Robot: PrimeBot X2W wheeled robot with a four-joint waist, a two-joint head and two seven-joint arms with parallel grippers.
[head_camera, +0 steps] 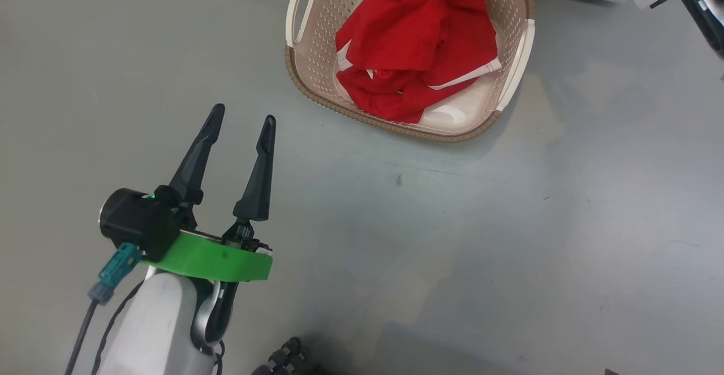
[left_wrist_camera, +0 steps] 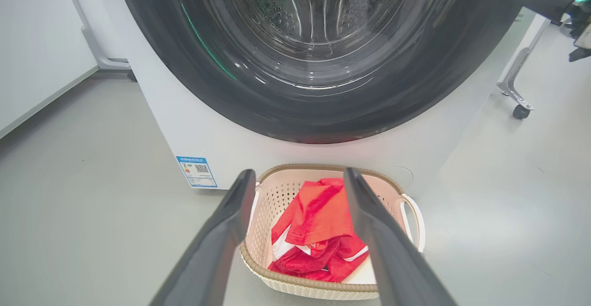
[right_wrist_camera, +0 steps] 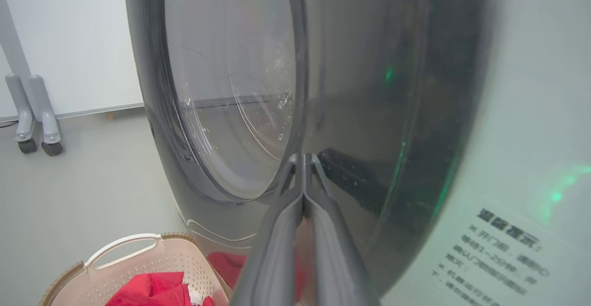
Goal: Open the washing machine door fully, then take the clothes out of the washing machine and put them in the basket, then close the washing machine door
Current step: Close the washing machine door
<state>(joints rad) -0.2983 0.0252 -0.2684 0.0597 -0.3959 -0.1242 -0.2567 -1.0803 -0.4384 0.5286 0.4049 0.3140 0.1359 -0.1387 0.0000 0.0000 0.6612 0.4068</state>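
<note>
Right gripper [right_wrist_camera: 303, 158], fingers pinched together, presses its tips on the washing machine door [right_wrist_camera: 221, 89]; the clothes [head_camera: 416, 52] lie in the basket [head_camera: 322, 41]. Closing step: next, I'd judge, push until it latches.

Cream perforated plastic basket [head_camera: 317, 58]: matt, brown woven-look rim. Red cloth garments [head_camera: 413, 41]: soft, creased. Round black-rimmed glass door [left_wrist_camera: 314, 38]: glossy, reflective. Grey floor [head_camera: 509, 250]: smooth, matt.

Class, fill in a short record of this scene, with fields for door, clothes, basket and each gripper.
washing machine door: looks closed
clothes: red, heaped in the basket
basket: on the floor, before the washing machine
left gripper: open, empty
right gripper: shut, tips at the door's black rim
</note>
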